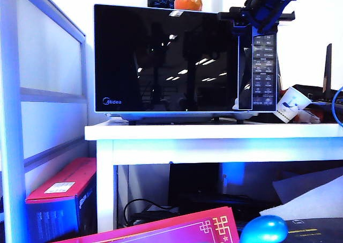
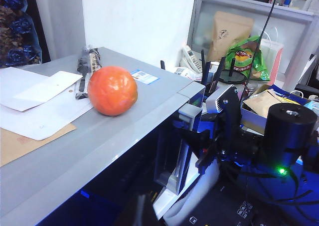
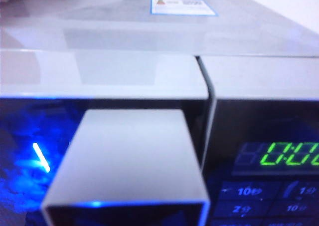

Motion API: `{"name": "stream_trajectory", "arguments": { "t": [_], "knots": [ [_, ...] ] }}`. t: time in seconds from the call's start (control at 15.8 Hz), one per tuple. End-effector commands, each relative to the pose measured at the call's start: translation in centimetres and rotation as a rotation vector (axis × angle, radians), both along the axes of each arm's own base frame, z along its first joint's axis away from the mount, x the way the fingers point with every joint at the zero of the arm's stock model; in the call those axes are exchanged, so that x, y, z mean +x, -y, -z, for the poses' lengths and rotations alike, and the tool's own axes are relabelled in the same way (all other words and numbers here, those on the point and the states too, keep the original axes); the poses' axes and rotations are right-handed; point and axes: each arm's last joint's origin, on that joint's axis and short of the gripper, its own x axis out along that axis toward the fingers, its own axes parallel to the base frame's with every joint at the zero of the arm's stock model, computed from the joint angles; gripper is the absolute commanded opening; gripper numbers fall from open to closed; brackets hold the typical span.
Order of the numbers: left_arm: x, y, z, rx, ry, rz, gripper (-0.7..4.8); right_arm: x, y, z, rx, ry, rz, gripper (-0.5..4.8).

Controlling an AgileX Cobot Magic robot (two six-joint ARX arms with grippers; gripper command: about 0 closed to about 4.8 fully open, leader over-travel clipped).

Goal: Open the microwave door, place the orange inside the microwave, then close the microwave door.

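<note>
The orange (image 1: 188, 0) sits atop the Midea microwave (image 1: 177, 60), whose door (image 1: 166, 58) is closed; the right gripper (image 1: 241, 16) clamps its upper edge, while the left gripper is closed and empty.

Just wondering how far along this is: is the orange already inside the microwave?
No, the orange sits on top of the microwave, whose door looks closed.
</note>
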Motion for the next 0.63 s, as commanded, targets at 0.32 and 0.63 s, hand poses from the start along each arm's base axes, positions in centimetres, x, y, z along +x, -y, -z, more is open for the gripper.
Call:
{"name": "stream_trajectory", "arguments": {
  "t": [0.32,0.63],
  "knots": [
    [-0.2,0.0,-0.3,-0.001,0.025,0.005,0.17,-2.2,0.4,-2.2,-0.018,-0.041,-0.077,3.48],
    [-0.2,0.0,-0.3,0.002,0.016,0.006,0.17,-4.0,0.4,-3.8,0.000,-0.044,-0.224,4.79]
  ]
}}
